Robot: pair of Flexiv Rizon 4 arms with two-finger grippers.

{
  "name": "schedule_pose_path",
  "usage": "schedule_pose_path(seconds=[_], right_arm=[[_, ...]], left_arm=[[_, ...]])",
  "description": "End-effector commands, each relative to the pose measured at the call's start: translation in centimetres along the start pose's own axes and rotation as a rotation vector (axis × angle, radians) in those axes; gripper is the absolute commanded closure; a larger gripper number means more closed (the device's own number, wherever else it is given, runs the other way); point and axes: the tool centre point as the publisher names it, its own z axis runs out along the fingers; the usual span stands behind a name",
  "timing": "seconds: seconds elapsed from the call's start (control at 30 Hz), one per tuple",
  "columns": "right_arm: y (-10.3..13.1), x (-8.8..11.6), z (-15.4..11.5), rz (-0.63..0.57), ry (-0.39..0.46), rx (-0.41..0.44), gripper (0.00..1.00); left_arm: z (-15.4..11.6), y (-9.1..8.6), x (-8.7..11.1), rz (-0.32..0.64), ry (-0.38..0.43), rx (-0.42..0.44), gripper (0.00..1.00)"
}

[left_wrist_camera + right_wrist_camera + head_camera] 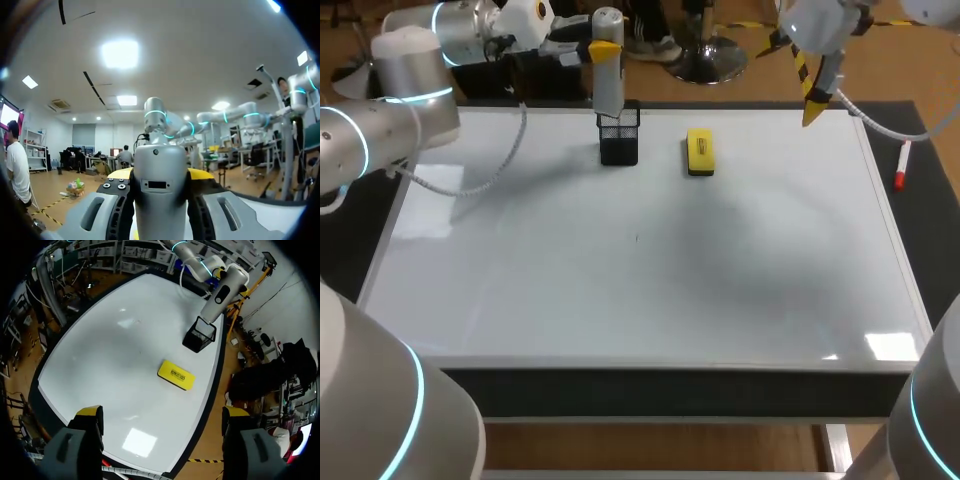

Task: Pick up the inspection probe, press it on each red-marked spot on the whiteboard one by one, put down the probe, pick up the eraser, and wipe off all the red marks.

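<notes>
The whiteboard point(640, 260) is plain white with a silver frame, on a black worktop point(932, 200). The eraser point(700, 152) is yellow, the holder point(619, 142) black mesh and the probe point(607, 85) grey. The marker point(902, 160) is white with a red cap. The left claw point(160, 175) and right claw point(162, 420) have yellow tips.

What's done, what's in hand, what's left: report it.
Done: hard to tell. The whiteboard shows no red marks, so pressing or wiping cannot be judged. In hand: the left gripper is shut on the probe, which is upright with its lower end at the holder. Left: the eraser lies on the board, not gripped. The right gripper is open and holds nothing.
</notes>
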Motion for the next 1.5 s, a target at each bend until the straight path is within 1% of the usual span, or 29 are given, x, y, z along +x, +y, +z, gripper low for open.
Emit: schedule_pose_path(seconds=[0.03, 0.17, 0.33, 0.37, 0.6, 0.63, 0.97, 1.5], right_arm=[[0.0, 0.0, -0.1, -0.001, 0.004, 0.003, 0.00], [0.0, 0.0, -0.1, -0.001, 0.004, 0.003, 0.00], [0.0, 0.0, -0.1, -0.001, 0.004, 0.003, 0.00], [0.0, 0.0, -0.1, -0.001, 0.004, 0.003, 0.00], [0.0, 0.0, -0.1, -0.001, 0.004, 0.003, 0.00], [0.0, 0.0, -0.1, -0.001, 0.004, 0.003, 0.00], [0.0, 0.0, -0.1, -0.001, 0.004, 0.003, 0.00], [0.0, 0.0, -0.1, -0.001, 0.004, 0.003, 0.00]], left_arm=[[0.4, 0.2, 0.7, 0.015, -0.086, 0.014, 1.00], [0.6, 0.4, 0.3, 0.015, -0.105, 0.019, 1.00], [0.6, 0.7, 0.0, 0.027, -0.146, 0.054, 1.00], [0.5, 0.8, -0.1, 0.022, -0.144, 0.072, 1.00], [0.4, 1.2, -0.8, 0.027, -0.195, 0.071, 1.00], [0.4, 1.3, -0.9, 0.025, -0.187, 0.077, 1.00], [0.1, 1.4, -1.3, 0.043, -0.209, 0.088, 1.00], [-0.2, 2.5, -1.9, 0.043, -0.191, 0.105, 1.00]])
